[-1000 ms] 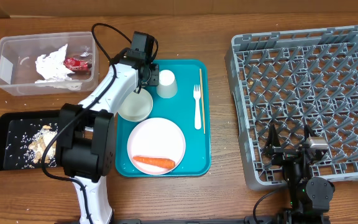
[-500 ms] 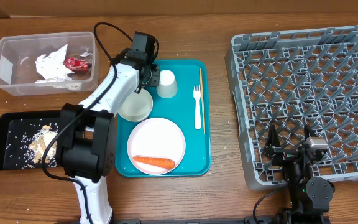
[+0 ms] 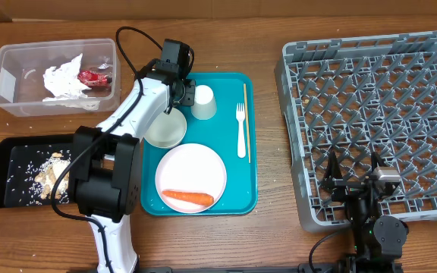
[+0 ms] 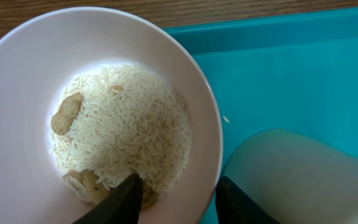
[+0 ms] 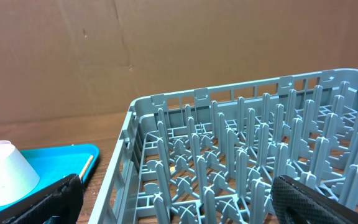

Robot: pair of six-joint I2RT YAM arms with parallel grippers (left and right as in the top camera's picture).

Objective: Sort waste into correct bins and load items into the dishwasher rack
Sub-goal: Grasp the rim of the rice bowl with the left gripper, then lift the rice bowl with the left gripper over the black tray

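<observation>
My left gripper (image 4: 178, 186) is open and straddles the rim of a small white bowl (image 4: 17, 93). One finger is inside, in white rice and beige bits (image 4: 123, 134); the other is outside, beside the white cup (image 4: 291, 168). Overhead, the left gripper (image 3: 179, 92) covers part of that bowl. The cup (image 3: 203, 102), fork (image 3: 240, 129), stick (image 3: 244, 106) and plate (image 3: 191, 173) with the carrot (image 3: 188, 198) lie on the teal tray (image 3: 234, 193). My right gripper (image 3: 353, 186) is open at the grey rack's (image 3: 370, 98) near edge.
The clear tub (image 3: 14, 83) at the back left holds crumpled white paper and a red wrapper. The black tray (image 3: 10, 155) at the front left holds rice crumbs and beige bits. The right wrist view shows rack pegs (image 5: 241, 149) between the open fingers.
</observation>
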